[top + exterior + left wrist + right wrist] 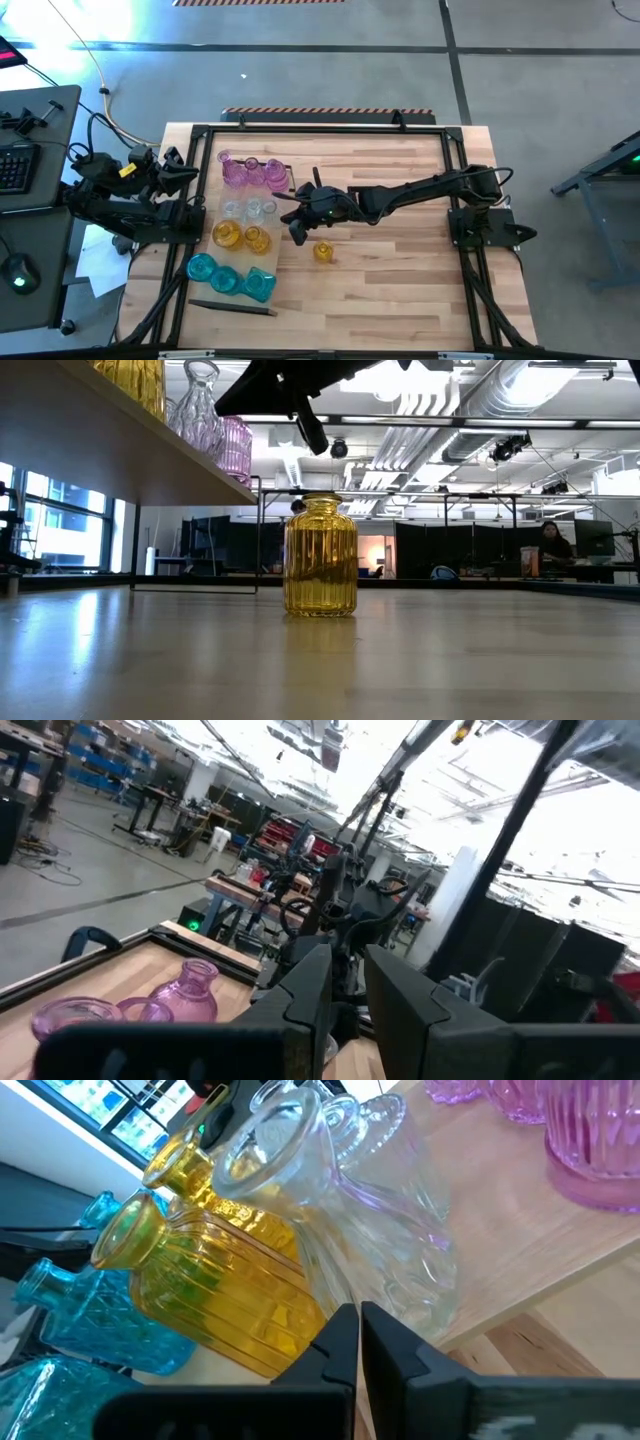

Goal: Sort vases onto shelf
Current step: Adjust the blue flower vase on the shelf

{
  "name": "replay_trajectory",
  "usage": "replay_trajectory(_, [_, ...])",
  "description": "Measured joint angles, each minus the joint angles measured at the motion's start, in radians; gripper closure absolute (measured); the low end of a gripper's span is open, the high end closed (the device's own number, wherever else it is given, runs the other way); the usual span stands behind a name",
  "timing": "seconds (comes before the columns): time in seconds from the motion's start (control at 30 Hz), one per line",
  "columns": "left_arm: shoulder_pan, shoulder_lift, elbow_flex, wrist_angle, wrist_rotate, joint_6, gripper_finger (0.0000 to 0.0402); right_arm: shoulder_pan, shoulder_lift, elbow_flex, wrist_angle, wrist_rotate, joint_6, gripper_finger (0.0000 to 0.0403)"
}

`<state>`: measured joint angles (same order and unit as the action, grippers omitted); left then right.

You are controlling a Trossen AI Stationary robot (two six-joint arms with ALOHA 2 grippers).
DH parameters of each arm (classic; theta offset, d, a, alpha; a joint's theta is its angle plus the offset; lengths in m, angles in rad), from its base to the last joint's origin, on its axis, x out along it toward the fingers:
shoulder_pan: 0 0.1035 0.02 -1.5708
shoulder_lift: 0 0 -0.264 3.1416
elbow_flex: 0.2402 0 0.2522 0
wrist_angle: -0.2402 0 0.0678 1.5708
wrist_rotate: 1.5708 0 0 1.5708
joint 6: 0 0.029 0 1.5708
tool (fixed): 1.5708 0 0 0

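The shelf (520,1230) lies along the table's left side and bears pink vases (250,171) at its far end, then clear ones (250,208), amber ones (243,236) and teal ones (230,277) nearest. One small amber vase (322,251) stands upright on its base on the tabletop, right of the shelf; the low view shows it too (320,557). My right gripper (297,235) hovers shut and empty above the table between that vase and the shelf, pointing at the amber and clear vases (358,1342). My left gripper (347,995) waits drawn back at the table's left edge, slightly open and empty.
A dark metal frame (200,135) runs round the tabletop. A thin dark rail (232,308) lies at the shelf's near end. The butcher-block table (400,280) right of the lone vase is bare wood. A desk with a keyboard (15,165) stands off the table's left.
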<state>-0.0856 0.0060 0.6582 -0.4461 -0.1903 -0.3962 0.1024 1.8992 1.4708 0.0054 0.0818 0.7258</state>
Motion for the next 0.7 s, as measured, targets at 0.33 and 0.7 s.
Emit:
replay_trajectory(0.33, [0.000,0.000,-0.001,-0.195,-0.066,-0.070,0.0358,0.026,0.000,0.000,-0.008,0.034,0.003,0.0403])
replay_trajectory(0.7, [0.000,0.000,-0.039,-0.347,-0.212,-0.221,0.0366,0.045,0.000,0.000,-0.031,0.034,0.025,0.0403])
